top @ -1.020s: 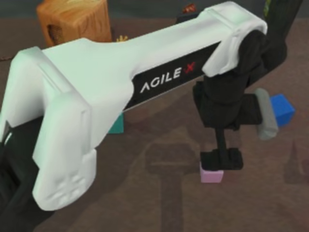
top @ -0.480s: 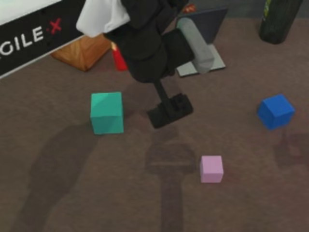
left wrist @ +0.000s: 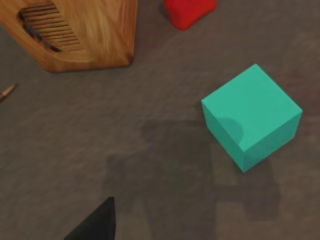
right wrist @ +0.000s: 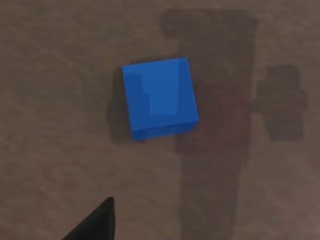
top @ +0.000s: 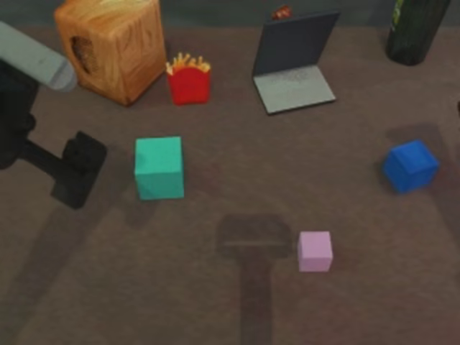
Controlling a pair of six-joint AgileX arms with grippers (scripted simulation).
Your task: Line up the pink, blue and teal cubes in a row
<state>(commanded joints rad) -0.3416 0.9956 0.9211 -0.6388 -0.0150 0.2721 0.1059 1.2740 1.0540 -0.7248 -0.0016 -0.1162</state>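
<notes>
Left claw (top: 75, 169): hangs over the bench's left side, beside the teal cube and apart from it, holding nothing; whether its fingers are spread or pressed together cannot be told.
Right claw: out of the top view; only a dark tip shows in its wrist view, state not visible.
Teal cube (top: 159, 167): left of centre on the bench (top: 237, 309), below the fries carton (top: 189, 80).
Pink cube (top: 315, 251): near the middle, toward the front.
Blue cube (top: 410, 165): far right, well apart from the others.
Wood-grain block (top: 111, 43): back left.
Laptop (top: 296, 61): open, at the back.
</notes>
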